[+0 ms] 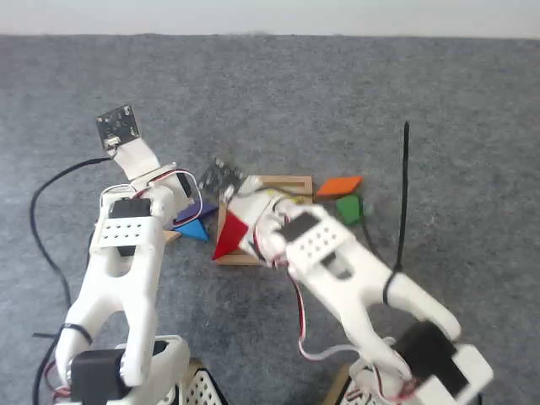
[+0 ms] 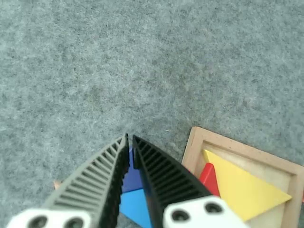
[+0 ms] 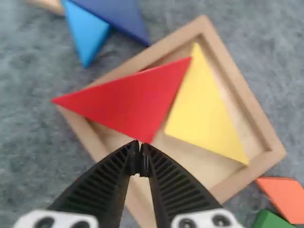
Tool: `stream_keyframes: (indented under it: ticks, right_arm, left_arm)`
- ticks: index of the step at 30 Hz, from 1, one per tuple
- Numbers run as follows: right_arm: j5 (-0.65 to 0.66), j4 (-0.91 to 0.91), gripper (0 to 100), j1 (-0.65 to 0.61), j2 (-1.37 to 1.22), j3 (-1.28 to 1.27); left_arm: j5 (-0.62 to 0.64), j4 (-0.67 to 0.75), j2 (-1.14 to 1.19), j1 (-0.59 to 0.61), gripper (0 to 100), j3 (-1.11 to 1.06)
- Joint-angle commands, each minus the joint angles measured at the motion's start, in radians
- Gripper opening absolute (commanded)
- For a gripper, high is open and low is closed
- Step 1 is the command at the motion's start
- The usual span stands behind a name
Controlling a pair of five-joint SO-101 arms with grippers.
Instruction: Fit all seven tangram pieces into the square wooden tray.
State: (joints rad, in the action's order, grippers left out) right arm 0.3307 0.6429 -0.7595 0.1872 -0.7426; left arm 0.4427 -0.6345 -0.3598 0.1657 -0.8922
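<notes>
1. Right gripper point(image 3: 140, 147): jaws pressed together with nothing between them. The tips sit at the nearest corner of the red triangle point(image 3: 128, 102) and seem to touch it. Judged to be serving as a closed pusher to nudge the piece, not to grasp it.
2. Red triangle: lies across the tray's rim with one point jutting over the carpet. Not seated.
3. Tray point(image 3: 266, 142): square, wooden. The yellow triangle point(image 3: 204, 114) lies flat inside against one corner, leaving the other half free, probably for the red one.
4. Left gripper point(image 2: 129, 137): jaws drawn together but for a sliver and holding nothing. It hangs above the dark blue triangle point(image 2: 132, 179) and the light blue triangle point(image 2: 135, 209), both outside the tray near one corner.
5. Orange piece point(image 1: 339, 185) and green piece point(image 1: 348, 208): on the carpet just beyond the tray's right side, near each other, awaiting placement.
</notes>
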Motion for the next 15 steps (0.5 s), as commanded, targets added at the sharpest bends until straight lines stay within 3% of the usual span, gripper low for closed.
stream_keyframes:
  ticks: [1,8,15]
  right_arm:
    - [0.000,-0.084,0.7,-0.018,0.062,-0.028]
    - [0.006,-0.188,0.7,-0.012,-0.130,0.009]
    - [0.009,-0.180,0.7,0.085,-0.196,0.083]
  left_arm:
    - [0.003,0.023,-0.044,0.006,1,0.008]
    - [0.006,0.020,-0.044,0.074,1,0.021]
    - [0.006,0.021,-0.044,0.072,1,0.021]
